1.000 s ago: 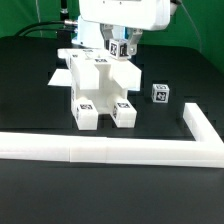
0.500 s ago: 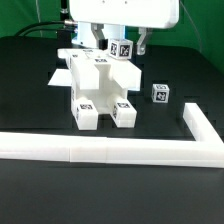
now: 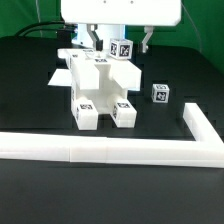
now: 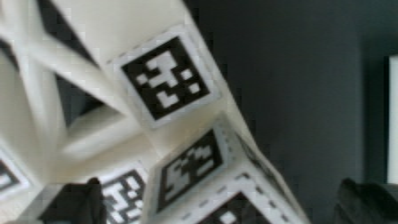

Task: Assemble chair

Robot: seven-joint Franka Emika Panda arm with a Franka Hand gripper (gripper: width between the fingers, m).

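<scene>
Gripper [image 3: 119, 44] wide open above the chair [image 3: 98, 88]. My two dark fingers [image 3: 148, 40] hang one on each side of the small tagged block [image 3: 122, 49] at the top of the chair. There is a gap on both sides, so I hold nothing. Whether a fingertip grazes the block, I cannot tell. The chair lies on its front on the black table [image 3: 30, 100], a little to the exterior view's left of middle, with its two front feet toward the white border rail [image 3: 110, 148]. A loose tagged cube [image 3: 159, 93] sits on the table, apart from the chair on the exterior view's right. In the wrist view, white chair parts and their tags [image 4: 164, 78] fill the left part of the picture, close under me.
</scene>
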